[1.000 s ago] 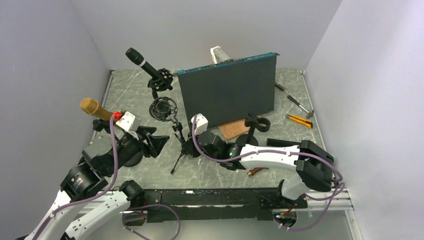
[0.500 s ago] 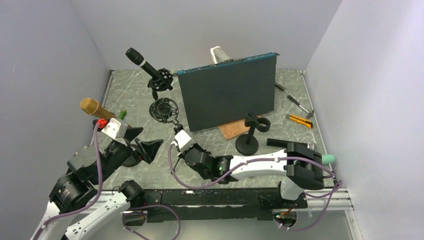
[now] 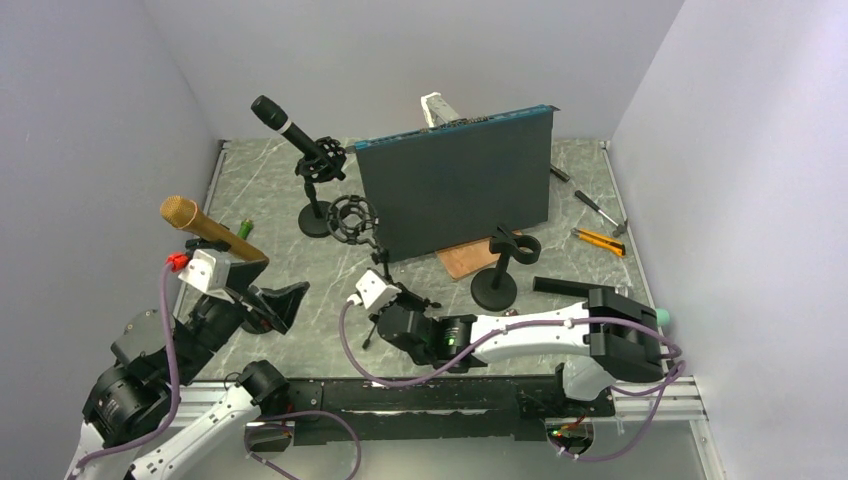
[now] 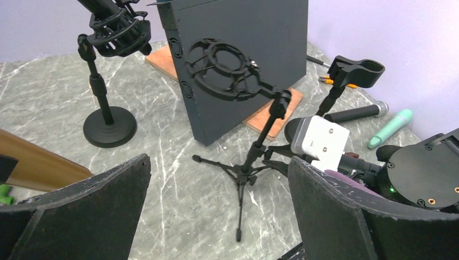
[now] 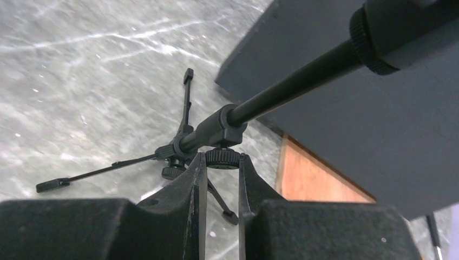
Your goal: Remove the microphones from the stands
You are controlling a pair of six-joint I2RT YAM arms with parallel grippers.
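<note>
Gold microphone [image 3: 205,228] is seen at the near left of the table [image 3: 290,190], tilted, with its head raised toward the far left. Its lower end is in view by the left gripper, but its support cannot be told. The left gripper [image 4: 219,160] is spread wide just beside it, and nothing is clasped between its pads.

To the right, at the near middle, the right gripper [image 5: 221,158] is pinched on a small knob [image 5: 222,157] low on the tripod stand [image 4: 258,142]. The stand's pole is tilted, and an empty shock mount [image 3: 351,218] is carried at its top.

Farther back, a clip stand [image 3: 500,270] and an upright dark panel [image 3: 460,190] are found. At the far left, a black microphone [image 3: 283,122] is held in a mount on a round-base stand [image 3: 318,215].
</note>
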